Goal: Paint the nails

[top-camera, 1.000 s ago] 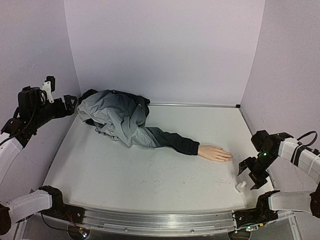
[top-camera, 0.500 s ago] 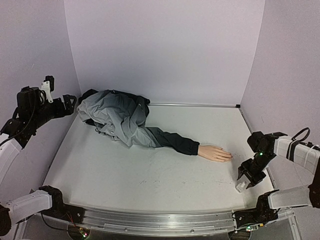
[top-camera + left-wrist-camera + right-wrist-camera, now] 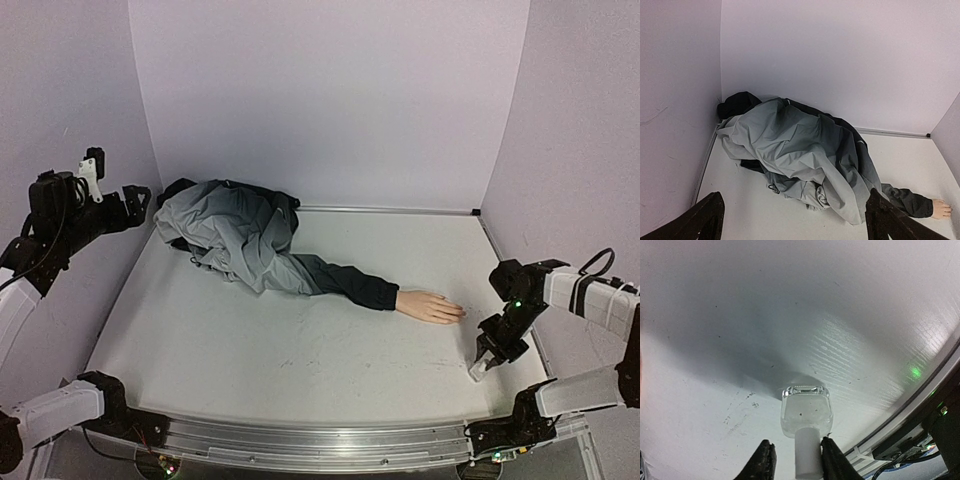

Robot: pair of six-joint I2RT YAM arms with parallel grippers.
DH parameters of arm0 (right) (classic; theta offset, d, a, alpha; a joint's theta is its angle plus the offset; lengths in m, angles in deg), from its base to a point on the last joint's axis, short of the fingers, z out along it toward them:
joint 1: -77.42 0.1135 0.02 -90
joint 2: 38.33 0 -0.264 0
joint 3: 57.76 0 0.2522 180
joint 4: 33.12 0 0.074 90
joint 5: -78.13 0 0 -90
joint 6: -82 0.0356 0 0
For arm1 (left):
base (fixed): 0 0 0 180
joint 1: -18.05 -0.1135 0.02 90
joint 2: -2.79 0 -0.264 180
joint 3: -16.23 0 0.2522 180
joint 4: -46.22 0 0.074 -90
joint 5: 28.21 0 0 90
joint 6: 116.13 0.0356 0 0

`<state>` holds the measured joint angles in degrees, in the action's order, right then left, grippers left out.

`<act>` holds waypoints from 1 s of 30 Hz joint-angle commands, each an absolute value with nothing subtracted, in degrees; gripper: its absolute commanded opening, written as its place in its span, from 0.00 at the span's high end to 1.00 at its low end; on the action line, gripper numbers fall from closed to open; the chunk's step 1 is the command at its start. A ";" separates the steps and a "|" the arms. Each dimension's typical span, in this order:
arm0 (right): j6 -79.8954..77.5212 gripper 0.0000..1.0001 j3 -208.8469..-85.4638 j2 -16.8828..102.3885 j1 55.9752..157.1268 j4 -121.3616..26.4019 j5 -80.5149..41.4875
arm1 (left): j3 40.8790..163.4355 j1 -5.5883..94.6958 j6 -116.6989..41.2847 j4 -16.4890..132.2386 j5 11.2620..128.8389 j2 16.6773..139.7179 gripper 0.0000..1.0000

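The pale mannequin hand [image 3: 430, 305] lies flat on the table, sticking out of the dark grey sleeve [image 3: 352, 283]; its nails [image 3: 458, 313] are too small to make out. A small clear bottle [image 3: 480, 372] with a white cap [image 3: 807, 455] lies at the near right. My right gripper [image 3: 488, 358] is down over it, jaws narrowed around the cap. In the right wrist view one fingertip [image 3: 829, 450] touches the cap, while the other stands a small gap away. My left gripper [image 3: 118, 200] hangs wide open high at the far left, holding nothing.
The crumpled grey jacket [image 3: 235, 235] fills the far left corner and also shows in the left wrist view, jacket [image 3: 800, 145] in front and hand [image 3: 941, 208] at the right edge. Purple walls close three sides. A metal rail [image 3: 320, 440] runs along the near edge.
My right gripper came down over the bottle and its jaws narrowed from wide open to close around the cap. The left arm barely moved.
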<state>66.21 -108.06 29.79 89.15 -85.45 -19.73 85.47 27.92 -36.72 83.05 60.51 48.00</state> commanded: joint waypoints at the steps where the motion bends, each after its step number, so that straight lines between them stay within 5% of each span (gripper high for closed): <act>1: 66.44 0.74 -109.41 30.33 89.63 -89.56 -18.93 | 88.21 28.22 -37.29 81.66 60.03 46.92 0.01; 6: 66.10 0.76 -109.45 30.15 89.90 -90.56 -17.81 | 88.06 28.42 -37.29 81.68 60.12 46.73 0.01; 14: 63.61 1.00 -111.39 29.53 89.86 -89.69 -17.20 | 87.72 28.52 -37.12 81.52 60.05 47.18 0.01; 21: 47.99 1.00 -116.89 28.92 89.84 -76.89 -16.30 | 87.46 28.82 -36.98 81.30 64.91 49.26 0.01; 30: 17.22 1.00 -119.50 26.53 90.42 -55.89 -37.52 | 89.33 29.62 -40.52 78.54 85.16 58.80 0.00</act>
